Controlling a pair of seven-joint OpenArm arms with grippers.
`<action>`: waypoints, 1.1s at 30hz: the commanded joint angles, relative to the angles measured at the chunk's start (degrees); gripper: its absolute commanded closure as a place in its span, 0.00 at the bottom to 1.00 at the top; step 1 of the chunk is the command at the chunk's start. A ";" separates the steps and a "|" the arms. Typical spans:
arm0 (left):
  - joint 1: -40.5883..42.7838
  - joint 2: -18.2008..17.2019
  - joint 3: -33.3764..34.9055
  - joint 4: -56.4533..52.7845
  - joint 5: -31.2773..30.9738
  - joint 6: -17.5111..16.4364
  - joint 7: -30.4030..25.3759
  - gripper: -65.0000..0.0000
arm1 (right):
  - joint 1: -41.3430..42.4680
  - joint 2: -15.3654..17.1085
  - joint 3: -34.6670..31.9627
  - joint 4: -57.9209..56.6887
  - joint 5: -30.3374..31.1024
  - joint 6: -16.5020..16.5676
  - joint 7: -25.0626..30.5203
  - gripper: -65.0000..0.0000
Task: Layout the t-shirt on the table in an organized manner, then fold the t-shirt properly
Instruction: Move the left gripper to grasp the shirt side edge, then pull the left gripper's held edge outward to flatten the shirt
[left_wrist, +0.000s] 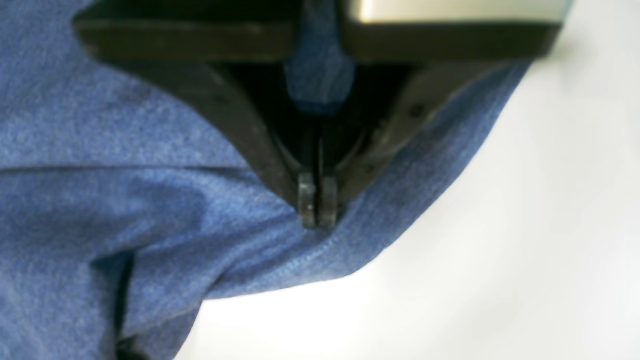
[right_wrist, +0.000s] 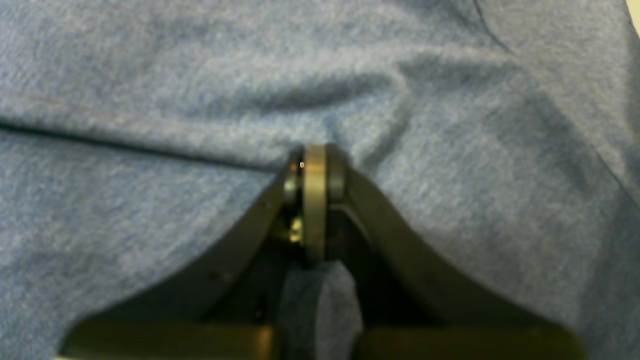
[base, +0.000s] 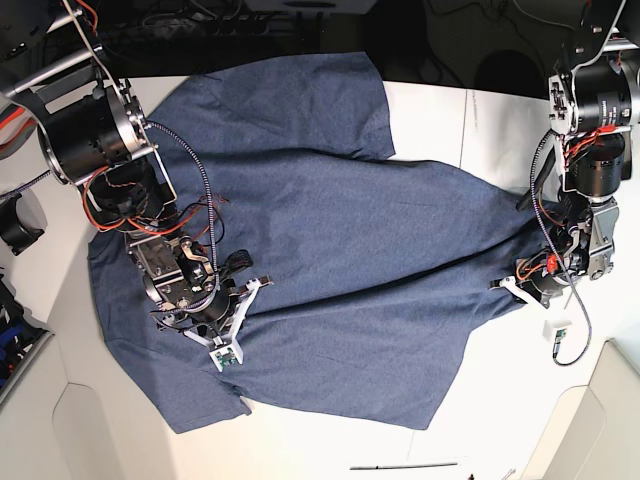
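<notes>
With the left gripper (left_wrist: 317, 207) pinching the hem and the right gripper (right_wrist: 315, 172) pinching the middle of the wrinkled slate-blue cotton t-shirt (base: 320, 240) spread on the white desk (base: 440, 115), both should pull apart gently to flatten it.

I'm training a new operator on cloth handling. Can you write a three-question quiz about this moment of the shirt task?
1. True or false: the left end effector is pinching the t-shirt right at a hemmed edge, beside bare table.
2. In the base view, where does the right end effector work?
A. off the cloth, on the table
B. over the shirt's body, near a sleeve
C. at the collar
3. Fill in: in the base view, the shirt's printed lettering is ____.

Key:
1. True; its jaws are closed on cloth at the stitched edge.
2. B.
3. Not visible; only plain blue fabric shows.
</notes>
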 joint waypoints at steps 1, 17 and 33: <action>1.79 -0.79 0.04 -0.50 2.67 1.11 5.44 1.00 | 0.87 0.52 0.04 0.15 -0.24 0.22 -1.95 1.00; 12.85 -0.85 -0.11 2.91 -16.57 -14.97 13.11 1.00 | -1.01 1.60 0.04 0.15 -0.26 0.17 -1.95 1.00; 8.57 -0.96 -11.50 19.12 -19.43 -18.12 5.53 1.00 | -0.96 1.57 0.04 0.15 -0.24 0.20 -1.97 1.00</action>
